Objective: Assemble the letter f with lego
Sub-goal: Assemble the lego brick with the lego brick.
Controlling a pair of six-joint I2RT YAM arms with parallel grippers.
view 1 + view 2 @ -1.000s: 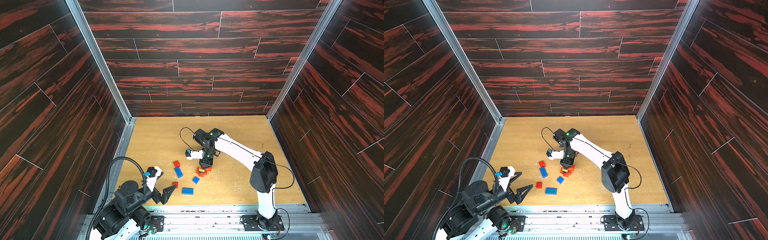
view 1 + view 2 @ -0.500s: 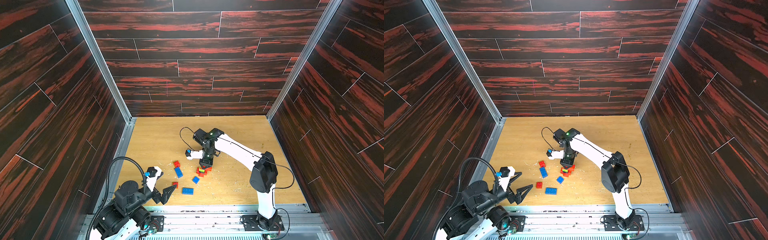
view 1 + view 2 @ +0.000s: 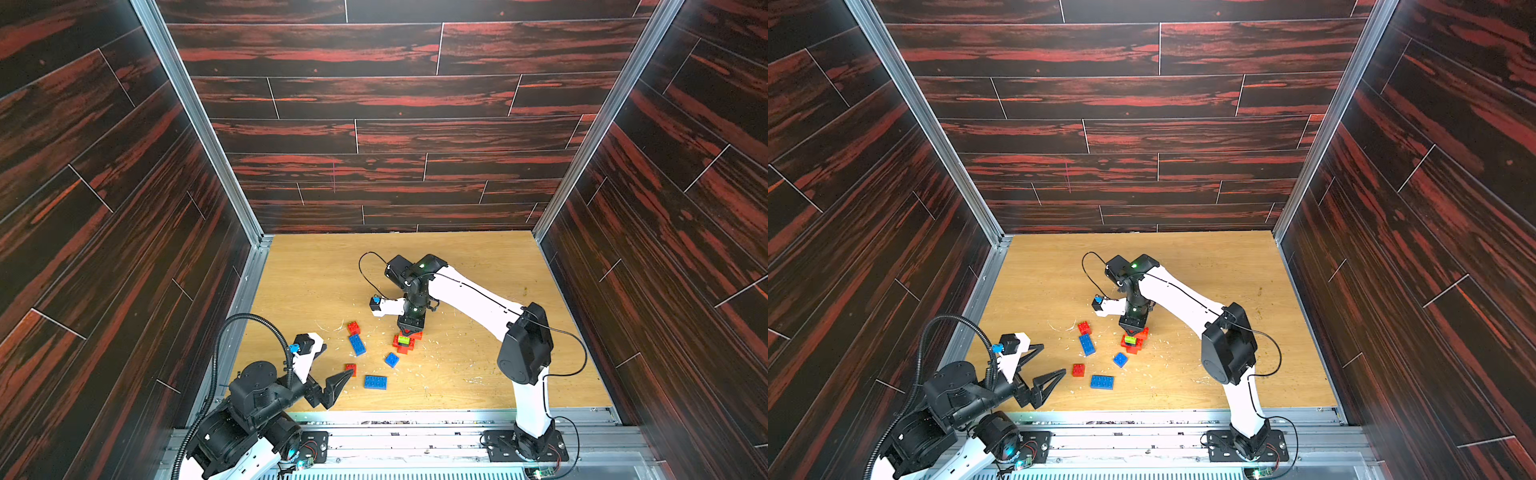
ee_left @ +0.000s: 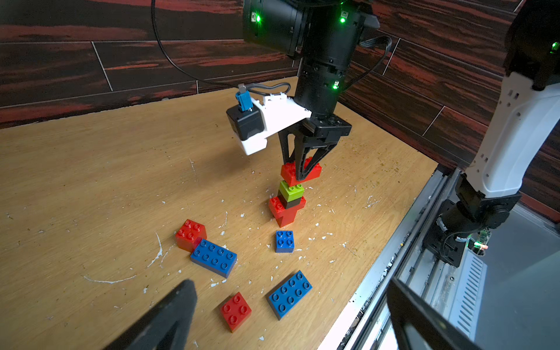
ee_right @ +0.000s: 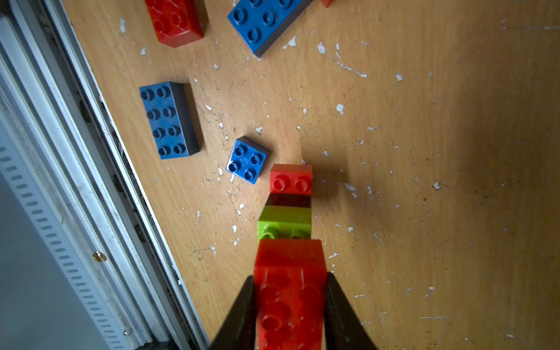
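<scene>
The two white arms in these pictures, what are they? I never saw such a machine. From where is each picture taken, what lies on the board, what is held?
These are two robot arms at the edge of a wooden table, each ending in a two-fingered gripper. Both top views come from one camera head high above. The other two come from cameras on the wrists: the left looks across at the right arm, the right looks down past its own fingers. Loose on the table lie two oblong blue bricks, one square blue brick and two square red bricks. The right gripper is shut on a red brick at the top of a stack: lime green brick, black brick, red base. The left gripper is open and empty.
</scene>
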